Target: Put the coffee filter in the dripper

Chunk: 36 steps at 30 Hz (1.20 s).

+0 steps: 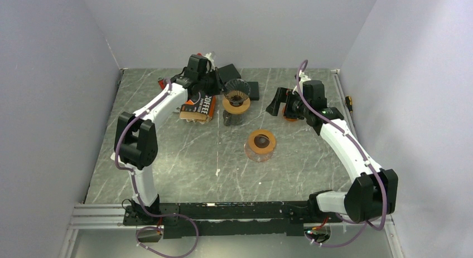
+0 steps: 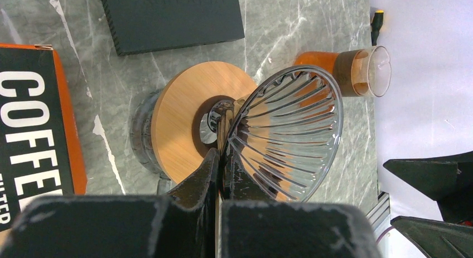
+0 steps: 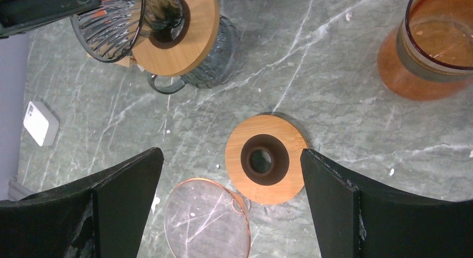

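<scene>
The left gripper (image 2: 220,153) is closed tight. It pinches the thin rim of the glass dripper (image 2: 290,130). The dripper leans to one side, with its neck in a wood collar (image 2: 178,118). Just beside it lies the box (image 2: 33,130) with COFFEE on it. I see no loose filter, so I think the filter is in that box. The right gripper (image 3: 230,155) is wide open and holds nothing. It hangs over a wood ring (image 3: 279,183) on the table (image 3: 334,102).

A paper filter should be very light, soft and floppy. It would crush or tear easily. I would take it gently by its top edge, one sheet only. The dripper is glass, so it could break.
</scene>
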Tool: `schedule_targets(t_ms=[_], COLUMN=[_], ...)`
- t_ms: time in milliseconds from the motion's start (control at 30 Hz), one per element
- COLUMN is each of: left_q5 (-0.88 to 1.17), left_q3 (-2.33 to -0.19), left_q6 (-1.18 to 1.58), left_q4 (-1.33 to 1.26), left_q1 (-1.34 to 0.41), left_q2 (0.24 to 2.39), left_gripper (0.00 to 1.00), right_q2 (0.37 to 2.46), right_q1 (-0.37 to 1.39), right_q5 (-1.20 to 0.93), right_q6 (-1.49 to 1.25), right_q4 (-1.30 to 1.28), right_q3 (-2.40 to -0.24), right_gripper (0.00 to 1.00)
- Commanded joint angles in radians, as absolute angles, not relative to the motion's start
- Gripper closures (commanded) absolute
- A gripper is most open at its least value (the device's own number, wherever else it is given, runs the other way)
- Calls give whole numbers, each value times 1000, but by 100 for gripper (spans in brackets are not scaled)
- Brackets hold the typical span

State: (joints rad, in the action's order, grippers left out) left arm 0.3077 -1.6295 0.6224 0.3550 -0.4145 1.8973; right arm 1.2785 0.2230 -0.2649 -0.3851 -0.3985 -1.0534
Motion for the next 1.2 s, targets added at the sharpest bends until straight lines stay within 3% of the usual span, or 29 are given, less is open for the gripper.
schedule_targets(t_ms=[0, 833, 1067, 1167], left_q5=[326, 279, 318, 331], left_q3=[-1605, -1567, -1575, -1575], left_q6=[624, 606, 593, 585], left_q4=[321, 344, 329, 321], left_q1=[-415, -414, -413, -411], left_q2=[1872, 1810, 1800, 1787], left_gripper=[100, 100, 70, 49], right_q2=[1285, 1320, 1369, 1408], right_q1=[216, 216, 216, 214], right_q5=[-292, -356, -427, -466], right_q6=[-393, -428, -466, -487], right_q4=[-343, -314, -279, -265], right_q3=[-1078, -1102, -1142, -1174], right_gripper=[0, 0, 0, 1])
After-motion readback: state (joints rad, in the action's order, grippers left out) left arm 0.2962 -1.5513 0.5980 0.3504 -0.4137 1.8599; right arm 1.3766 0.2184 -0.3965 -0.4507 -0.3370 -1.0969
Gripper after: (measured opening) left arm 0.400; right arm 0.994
